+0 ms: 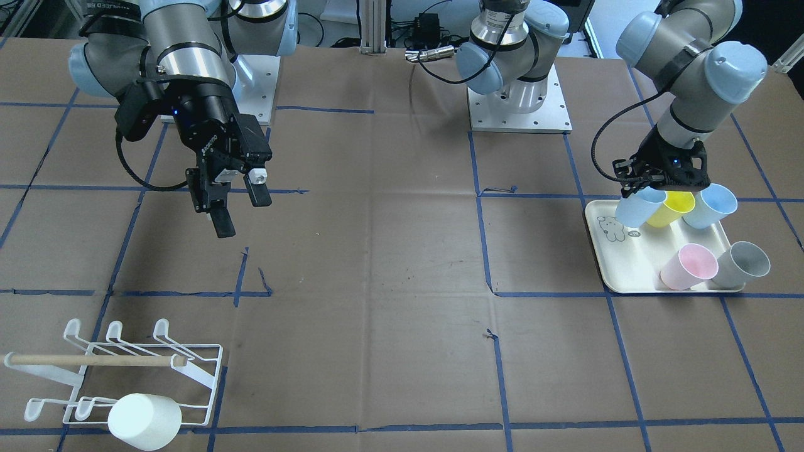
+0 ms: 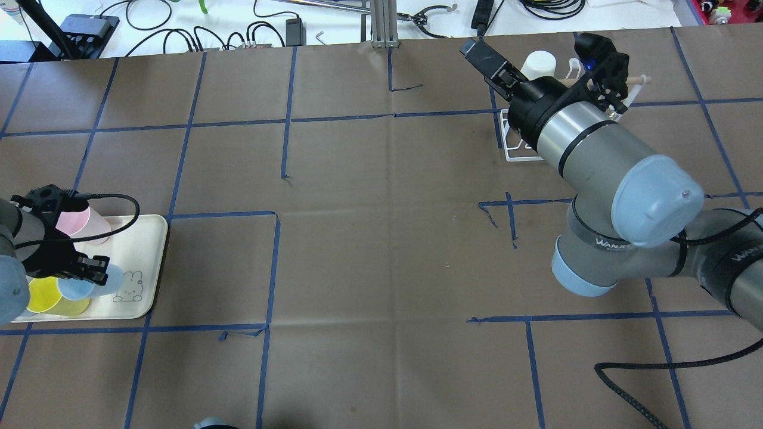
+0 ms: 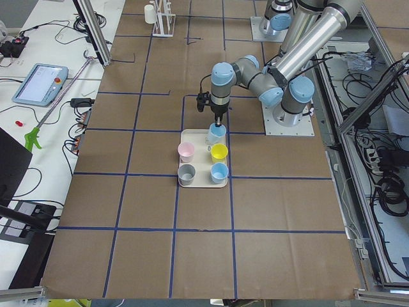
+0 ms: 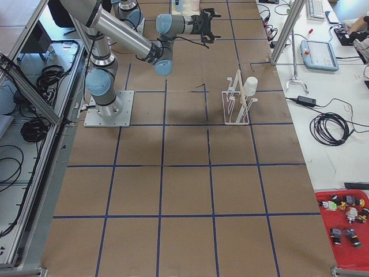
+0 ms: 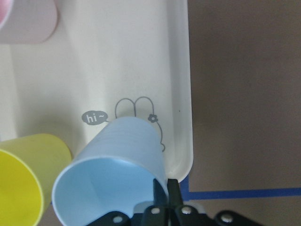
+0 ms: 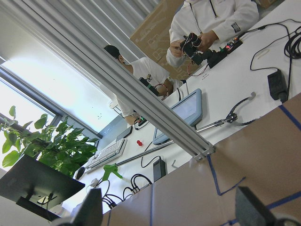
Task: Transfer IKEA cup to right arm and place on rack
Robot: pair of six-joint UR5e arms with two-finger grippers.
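Observation:
My left gripper (image 1: 653, 191) is shut on the rim of a light-blue cup (image 1: 639, 208), held tilted over the back corner of the cream tray (image 1: 628, 260). The left wrist view shows the fingers (image 5: 162, 190) pinching the cup's wall (image 5: 127, 146) above the bunny drawing. My right gripper (image 1: 242, 213) is open and empty, raised above the table, well apart from the white wire rack (image 1: 201, 370). The rack carries a wooden dowel (image 1: 94, 360) and a white cup (image 1: 144, 419) on one prong.
On the tray lie a yellow cup (image 1: 673, 207), a second light-blue cup (image 1: 713, 205), a pink cup (image 1: 688, 267) and a grey cup (image 1: 744, 263). Brown paper with blue tape lines covers the table. People sit at a desk beyond the table's far edge (image 6: 207, 28).

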